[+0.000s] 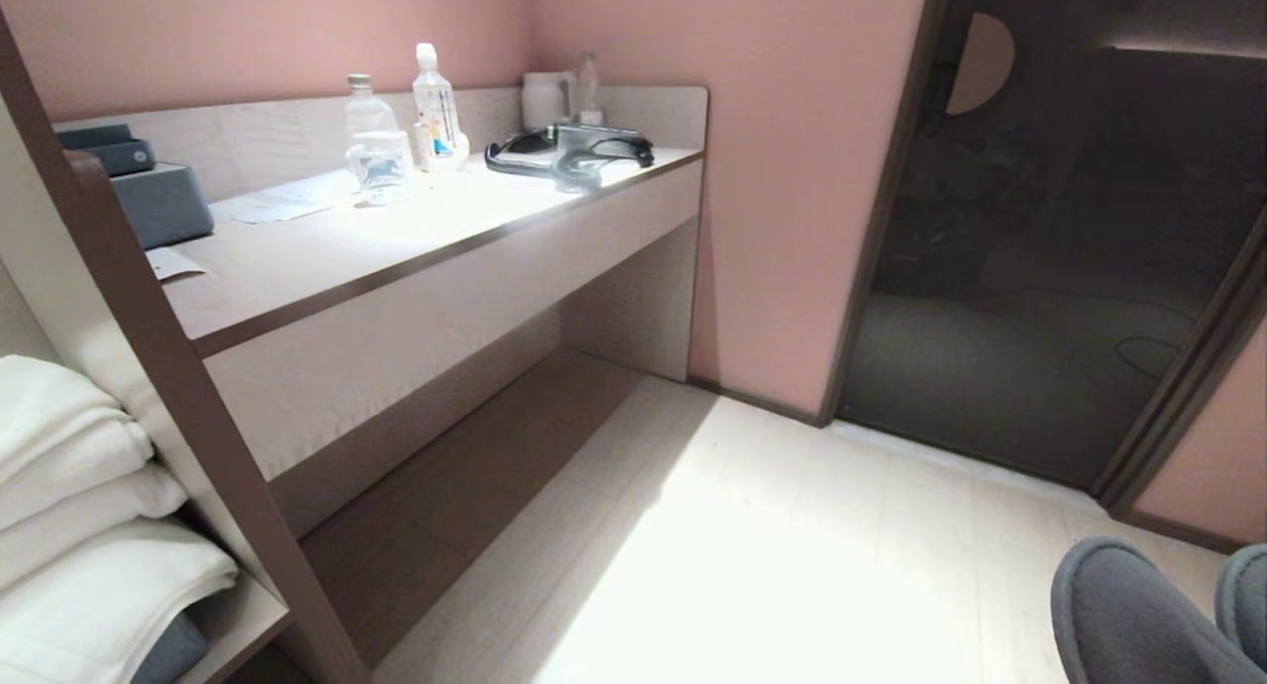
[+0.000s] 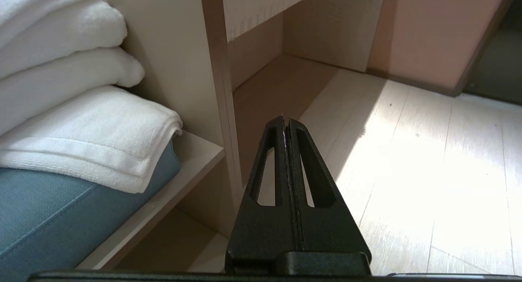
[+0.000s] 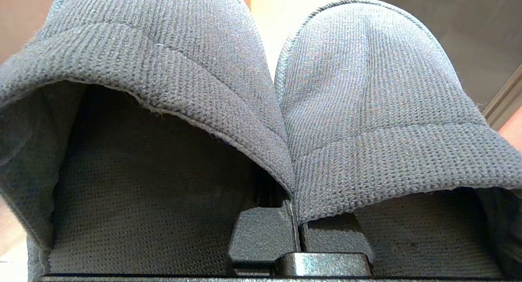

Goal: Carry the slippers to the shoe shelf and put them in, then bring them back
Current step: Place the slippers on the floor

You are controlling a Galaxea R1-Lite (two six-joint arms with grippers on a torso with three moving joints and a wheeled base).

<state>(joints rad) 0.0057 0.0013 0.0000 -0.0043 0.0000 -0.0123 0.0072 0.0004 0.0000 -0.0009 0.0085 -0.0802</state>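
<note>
While the room fills most of the head view, each line below takes one part of it, biggest first.

Floor [image 1: 792,565]: pale boards, brightly lit, running from the desk to a dark doorway [image 1: 1049,248] on the right.

Desk counter [image 1: 416,239]: white-fronted, along the pink wall; water bottles [image 1: 436,105], a wrapped glass [image 1: 379,164], papers and a black cable lie on top.

Shelf unit [image 1: 188,407]: at the left edge, with a dark front upright; folded white towels [image 1: 89,526] are stacked on its board over a blue cushion [image 2: 61,216].

Slippers [image 3: 261,90]: grey-blue knit pair, side by side with their inner edges pressed together, toes pointing away from the right wrist, held up off the floor at the lower right of the head view.

Position to right gripper [image 3: 297,233]: the slippers sit directly on it; its fingers reach in at the seam where the two uppers meet.

Hidden: the fingertips vanish under the fabric; the slipper soles are out of sight; the head view cuts the pair off at its corner, showing only two rounded toes.

Right gripper: clamped tight on the slippers' joined inner edges.

Left gripper [image 2: 286,123]: fingers pressed together, holding nothing, hanging beside the shelf upright above the floor.
</note>
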